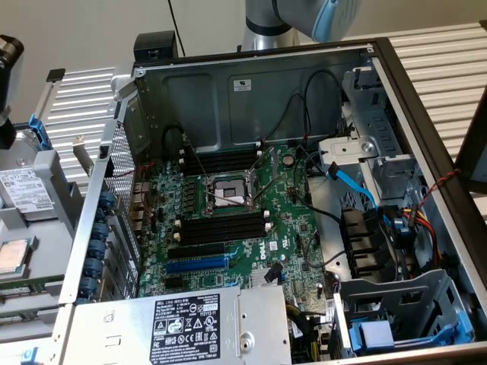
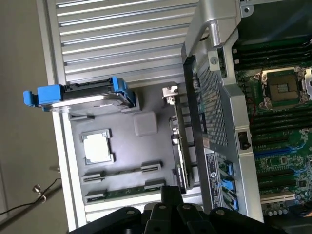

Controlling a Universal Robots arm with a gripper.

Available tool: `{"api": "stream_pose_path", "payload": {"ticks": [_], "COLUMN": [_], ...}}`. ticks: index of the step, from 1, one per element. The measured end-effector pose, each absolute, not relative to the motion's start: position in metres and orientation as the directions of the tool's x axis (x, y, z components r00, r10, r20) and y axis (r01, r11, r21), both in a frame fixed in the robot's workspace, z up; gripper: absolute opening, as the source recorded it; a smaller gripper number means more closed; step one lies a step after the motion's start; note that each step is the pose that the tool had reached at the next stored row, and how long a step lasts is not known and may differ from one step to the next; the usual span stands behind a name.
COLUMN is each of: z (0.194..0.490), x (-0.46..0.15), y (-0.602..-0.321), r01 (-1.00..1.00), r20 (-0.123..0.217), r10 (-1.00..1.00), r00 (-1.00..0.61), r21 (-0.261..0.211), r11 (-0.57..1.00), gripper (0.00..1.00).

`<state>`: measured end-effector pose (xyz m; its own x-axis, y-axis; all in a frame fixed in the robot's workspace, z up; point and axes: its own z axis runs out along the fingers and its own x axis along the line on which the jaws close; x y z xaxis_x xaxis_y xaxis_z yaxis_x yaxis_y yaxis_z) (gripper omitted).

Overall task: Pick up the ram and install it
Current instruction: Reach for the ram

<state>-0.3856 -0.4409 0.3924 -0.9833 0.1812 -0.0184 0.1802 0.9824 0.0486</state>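
Grey parts tray (image 1: 44, 234) sits at the exterior view's left, beside the open computer case (image 1: 411, 106). The ram (image 2: 126, 192) stands on its edge in a tray holder near a processor chip (image 2: 97, 147). The gripper (image 2: 169, 197) hangs over the tray close to the ram, jaws together on nothing. The motherboard (image 1: 289, 228) memory slots (image 1: 221, 228) stand empty.

Robot lab, PC-assembly setup: open PC case (image 1: 228, 95), parts tray (image 2: 124, 161), robot arm (image 1: 300, 17).
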Motion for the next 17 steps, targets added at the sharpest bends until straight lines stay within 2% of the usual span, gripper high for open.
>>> {"api": "stream_pose_path", "payload": {"ticks": [17], "z": [0.391], "x": [-0.417], "y": [-0.45], "r01": [0.181], "r20": [0.002], "r10": [0.181], "r00": [-0.983], "r21": [0.045], "r11": [0.982], "gripper": [0.11]}}
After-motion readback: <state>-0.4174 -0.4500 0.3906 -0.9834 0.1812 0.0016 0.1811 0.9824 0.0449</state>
